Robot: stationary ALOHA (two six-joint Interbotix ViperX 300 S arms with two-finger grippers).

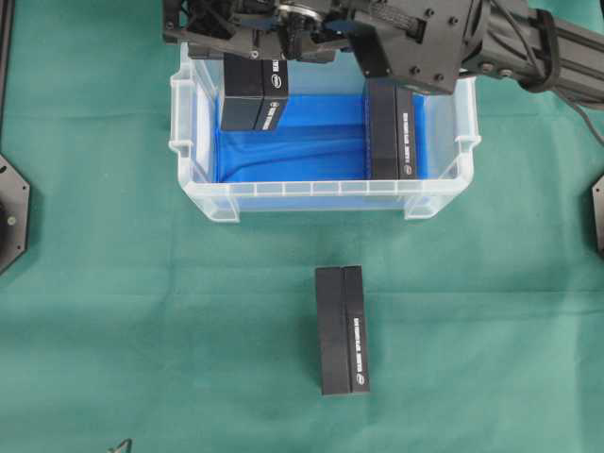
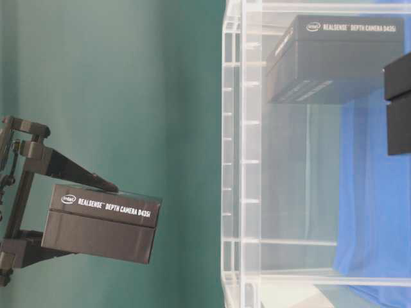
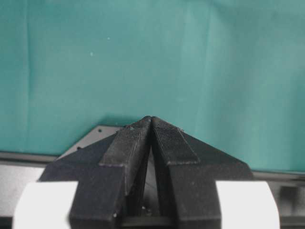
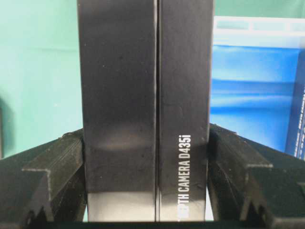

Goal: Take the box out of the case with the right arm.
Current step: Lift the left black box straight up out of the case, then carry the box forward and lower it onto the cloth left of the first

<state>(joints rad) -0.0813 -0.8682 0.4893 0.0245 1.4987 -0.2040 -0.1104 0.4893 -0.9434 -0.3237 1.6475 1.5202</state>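
At the top of the overhead frame, the right hand (image 1: 257, 58) reaches in from the upper right and pinches a black box (image 1: 255, 92) between its 2 fingers. The box hangs over the upper left part of the case (image 1: 311, 193), which is a clear plastic bin with a blue sheet (image 1: 311, 142) on its floor. From the right wrist view the box (image 4: 145, 109) fills the middle of the frame, and both fingers (image 4: 57, 167) press against its long sides, the white lettering running up its face. In the table-level view the same box (image 2: 103, 221) shows at lower left, clamped by the black lattice hand (image 2: 45, 212), with the case wall (image 2: 234, 154) to the right of it.

A 2nd black box (image 1: 391, 127) lies inside the case along its right wall. A 3rd black box (image 1: 342, 328) lies on the green counter (image 1: 113, 311), below the case and well apart from it.

The left hand (image 3: 151, 119) shows only in its own wrist view, its fingertips pressed together over green cloth, holding nothing.
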